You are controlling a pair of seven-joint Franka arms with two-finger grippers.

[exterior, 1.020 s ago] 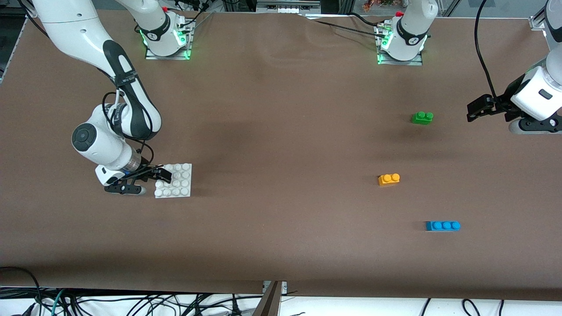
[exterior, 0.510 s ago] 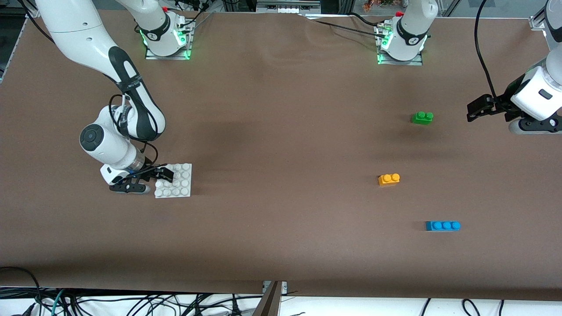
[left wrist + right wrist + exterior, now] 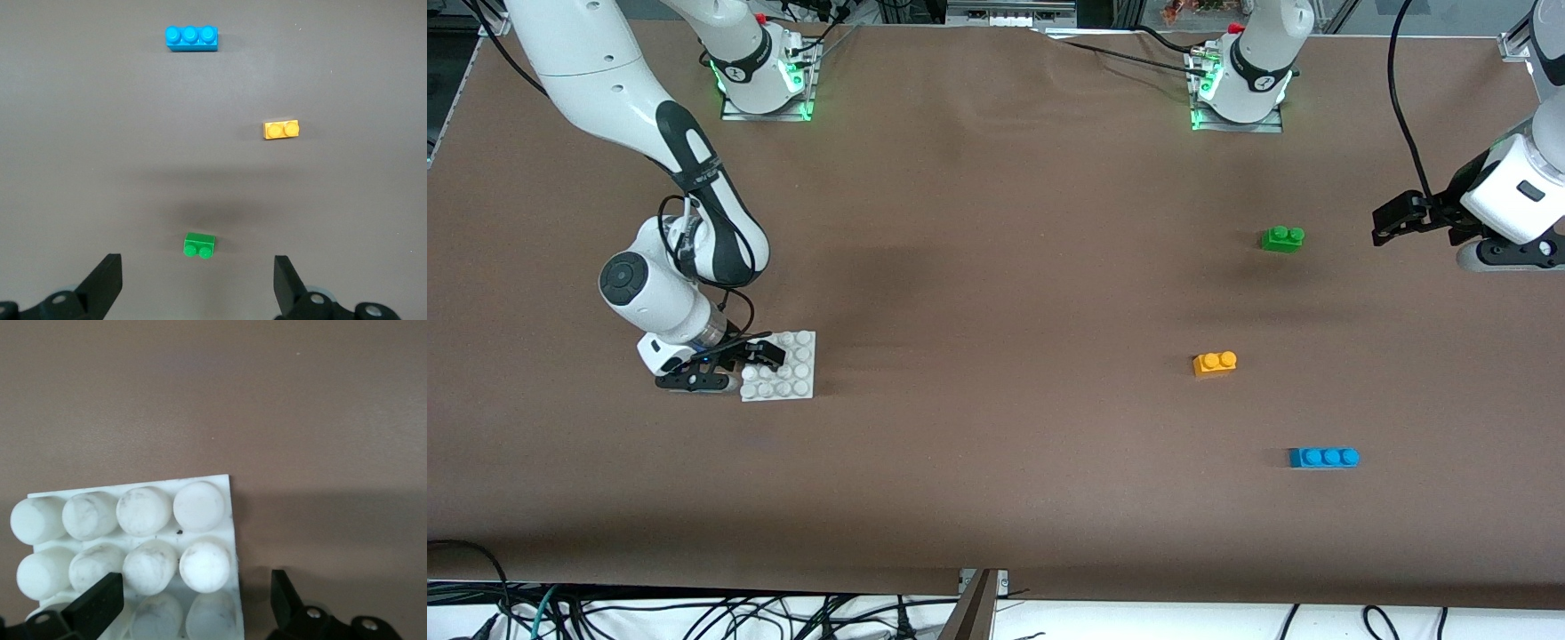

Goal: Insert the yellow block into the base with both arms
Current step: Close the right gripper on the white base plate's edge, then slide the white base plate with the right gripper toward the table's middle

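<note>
The yellow block (image 3: 1215,363) lies alone on the brown table toward the left arm's end and also shows in the left wrist view (image 3: 281,129). The white studded base (image 3: 800,382) lies toward the right arm's end. My right gripper (image 3: 734,366) is low at the base's edge and open. One finger stands over the studs and the other over bare table beside the base (image 3: 200,507), with nothing held in the gripper (image 3: 192,597). My left gripper (image 3: 1396,224) waits open in the air over the table's end, next to the green brick, its jaws (image 3: 197,277) empty.
A green two-stud brick (image 3: 1282,238) lies farther from the front camera than the yellow block, and shows in the left wrist view (image 3: 200,245). A blue three-stud brick (image 3: 1323,457) lies nearer to that camera (image 3: 191,37). Both arm bases stand along the table's back edge.
The right arm has shifted a little toward the base, carrying its gripper farther over the studs. The left arm and all bricks have stayed put.
</note>
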